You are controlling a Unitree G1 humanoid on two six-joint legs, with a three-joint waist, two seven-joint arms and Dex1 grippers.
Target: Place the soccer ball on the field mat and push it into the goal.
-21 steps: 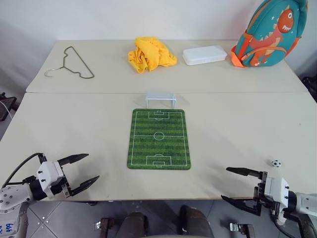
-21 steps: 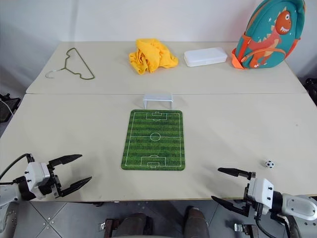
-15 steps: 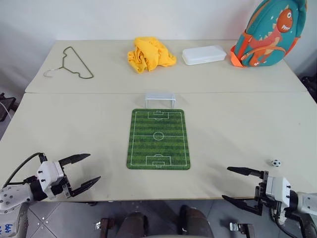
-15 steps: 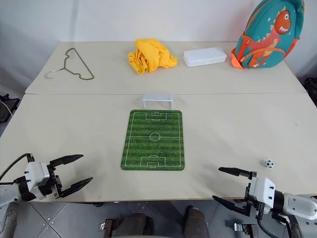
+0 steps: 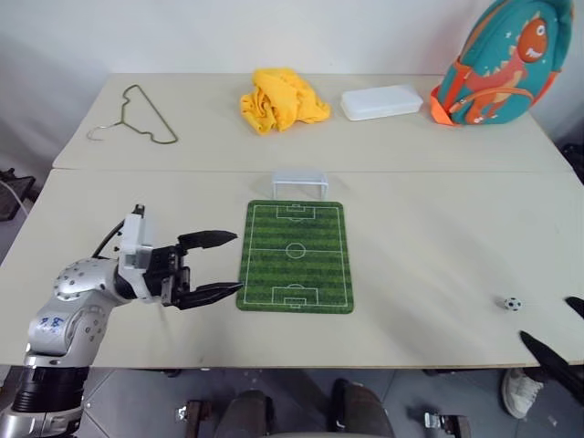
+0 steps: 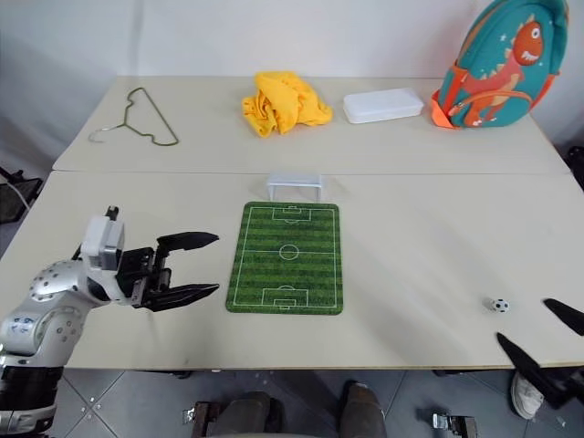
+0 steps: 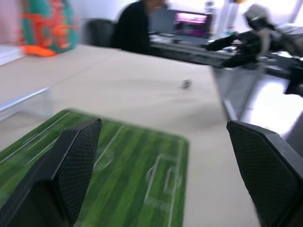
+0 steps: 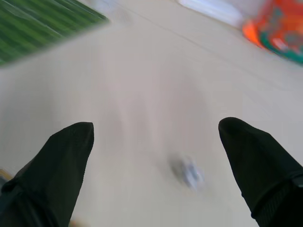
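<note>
Ball (image 5: 512,303) sits on the bare beige surface (image 5: 429,246) near the front right edge, well apart from the field mat (image 5: 296,256) and clear of both pincers. The mat lies flat in the middle of the front half of the surface, its stripes running crosswise, with the small white goal (image 5: 299,184) standing just beyond its far short edge — touching or nearly so, it cannot be told which.

The left pincer (image 5: 222,265) hangs level above the surface just beside the mat's left edge, pointing toward the mat, its two black fingers spread wide and holding nothing. In the left wrist view the mat and the goal's frame lie ahead between those fingers, and the ball shows as a small speck farther off.

The right pincer (image 6: 540,331) shows at the front right corner — its fingers spread apart and empty, the tips near the ball but not touching it. The right wrist view shows the ball (image 8: 188,171) as a blurred pale spot on the surface between the two dark fingers.

Along the far half lie a wire hanger (image 5: 132,117), a crumpled yellow cloth (image 5: 281,99), a white rectangular box (image 5: 381,102) and a teal dinosaur backpack (image 5: 502,64)
</note>
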